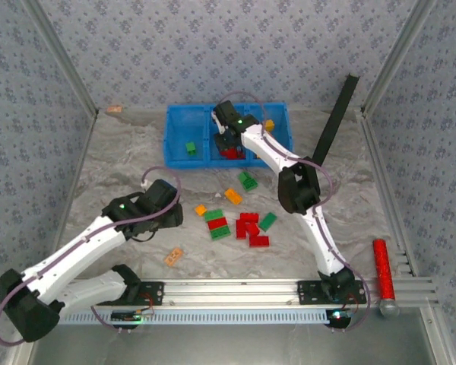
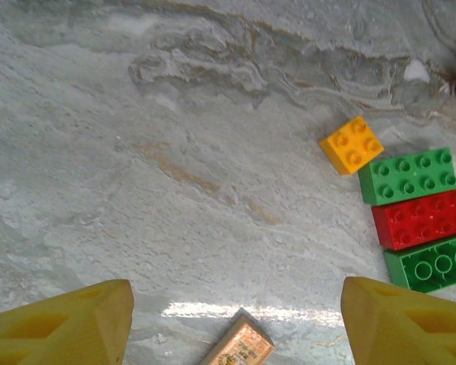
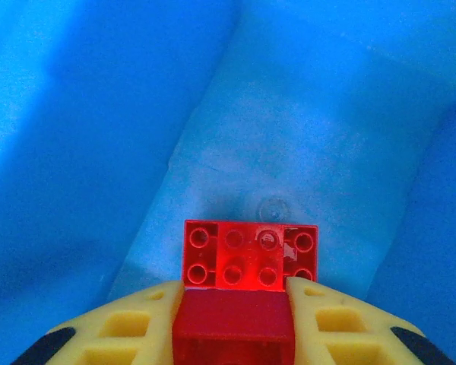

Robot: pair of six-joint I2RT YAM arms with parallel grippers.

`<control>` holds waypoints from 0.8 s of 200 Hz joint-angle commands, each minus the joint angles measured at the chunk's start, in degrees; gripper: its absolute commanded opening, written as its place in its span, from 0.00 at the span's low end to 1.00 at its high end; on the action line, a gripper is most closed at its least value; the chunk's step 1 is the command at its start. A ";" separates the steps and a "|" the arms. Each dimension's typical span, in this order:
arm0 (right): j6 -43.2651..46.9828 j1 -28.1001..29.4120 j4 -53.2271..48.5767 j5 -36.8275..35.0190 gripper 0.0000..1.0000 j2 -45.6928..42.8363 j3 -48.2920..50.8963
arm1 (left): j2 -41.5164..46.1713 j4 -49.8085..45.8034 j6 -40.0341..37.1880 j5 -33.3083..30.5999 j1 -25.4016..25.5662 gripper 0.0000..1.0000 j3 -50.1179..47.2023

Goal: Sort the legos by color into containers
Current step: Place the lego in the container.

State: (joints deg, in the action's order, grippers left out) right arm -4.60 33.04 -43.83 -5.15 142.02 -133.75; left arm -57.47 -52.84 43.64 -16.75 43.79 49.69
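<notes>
The left end effector (image 1: 161, 196) hovers over the marbled surface (image 1: 121, 163) with its yellow fingers (image 2: 61, 323) spread wide apart and nothing between them. In the left wrist view a pale peach flat piece (image 2: 239, 346) lies on the surface below the gap. Just to the right, loose legos (image 1: 243, 220) sit scattered at mid-surface. Nearest the left arm is an orange-yellow brick (image 2: 352, 143), then a row of green (image 2: 408, 175), red (image 2: 422, 218) and green (image 2: 433, 262) bricks touching side by side. At the far edge stands the blue bin (image 1: 175, 156) of three containers. Its left compartment holds a green brick (image 1: 191, 148) and its right compartment an orange-yellow one (image 1: 269, 125). The right end effector (image 1: 229, 137) reaches over the middle compartment, its jaws clamped on a red brick (image 3: 251, 255) above the blue floor. A red cylinder (image 1: 383, 266) lies at the surface's right edge.
</notes>
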 commanded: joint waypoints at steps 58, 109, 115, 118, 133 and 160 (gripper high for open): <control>2.65 -0.86 -1.28 0.31 0.48 -1.18 -0.51 | -11.96 9.12 6.63 0.44 7.09 0.74 1.85; 3.63 0.57 -0.20 -2.73 0.55 -7.90 5.54 | -20.38 18.37 8.86 6.17 7.94 0.75 4.00; 3.70 0.78 -0.27 -2.84 0.56 -8.48 5.84 | -21.06 19.04 9.23 6.60 8.02 0.75 4.14; 3.65 0.82 -0.37 -2.85 0.56 -8.82 5.87 | -21.41 19.21 9.27 6.77 8.17 0.75 4.22; 3.09 1.05 -0.65 -2.60 0.56 -10.50 6.09 | -23.12 20.13 9.15 6.46 9.28 0.75 5.06; 1.08 1.69 1.35 -2.67 0.57 -17.29 12.53 | -27.05 20.49 9.44 6.25 10.52 0.75 6.82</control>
State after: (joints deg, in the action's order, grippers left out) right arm -2.17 34.22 -43.51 -6.52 132.73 -126.28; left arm -81.80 -34.54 51.83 -11.25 53.28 53.84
